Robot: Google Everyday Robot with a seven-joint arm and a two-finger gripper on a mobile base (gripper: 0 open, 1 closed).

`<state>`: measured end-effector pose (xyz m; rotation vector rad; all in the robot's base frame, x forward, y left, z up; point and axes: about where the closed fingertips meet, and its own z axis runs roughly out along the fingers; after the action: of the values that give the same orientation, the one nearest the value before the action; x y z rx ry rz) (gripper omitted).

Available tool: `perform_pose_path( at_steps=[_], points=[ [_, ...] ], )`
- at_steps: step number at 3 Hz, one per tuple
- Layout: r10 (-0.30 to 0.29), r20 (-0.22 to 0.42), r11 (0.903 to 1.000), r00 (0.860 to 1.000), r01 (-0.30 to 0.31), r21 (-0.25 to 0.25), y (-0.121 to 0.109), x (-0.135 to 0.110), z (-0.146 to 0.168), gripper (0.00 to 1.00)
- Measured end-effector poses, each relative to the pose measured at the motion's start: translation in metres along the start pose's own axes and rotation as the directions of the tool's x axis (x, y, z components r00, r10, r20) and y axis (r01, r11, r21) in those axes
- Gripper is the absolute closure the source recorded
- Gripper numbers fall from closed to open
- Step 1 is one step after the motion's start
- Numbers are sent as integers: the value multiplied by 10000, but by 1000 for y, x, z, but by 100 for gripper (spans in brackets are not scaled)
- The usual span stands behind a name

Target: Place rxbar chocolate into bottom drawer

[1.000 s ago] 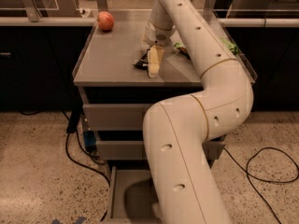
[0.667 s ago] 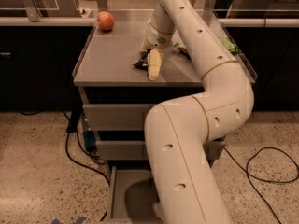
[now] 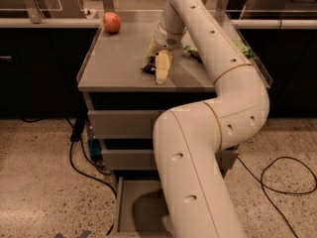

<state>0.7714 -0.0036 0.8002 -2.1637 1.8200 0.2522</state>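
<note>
My gripper point(image 3: 161, 67) is low over the grey cabinet top point(image 3: 119, 63), near its front edge. A small black piece, seemingly the rxbar chocolate point(image 3: 148, 66), shows just left of the gripper and touches it; most of it is hidden. The bottom drawer point(image 3: 136, 209) is pulled open at the foot of the cabinet, and its grey floor shows, partly covered by my arm point(image 3: 198, 172).
A red apple point(image 3: 112, 22) sits at the back left of the cabinet top. A green chip bag point(image 3: 242, 48) lies behind my arm on the right. Two shut drawers point(image 3: 124, 124) are above the open one. Cables point(image 3: 81, 167) run across the floor on both sides.
</note>
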Motion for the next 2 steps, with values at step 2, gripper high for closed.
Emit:
perform_pose_path(
  at_steps=[2],
  points=[
    [0, 0, 10000, 10000, 0, 0, 0, 0, 0, 100]
  ],
)
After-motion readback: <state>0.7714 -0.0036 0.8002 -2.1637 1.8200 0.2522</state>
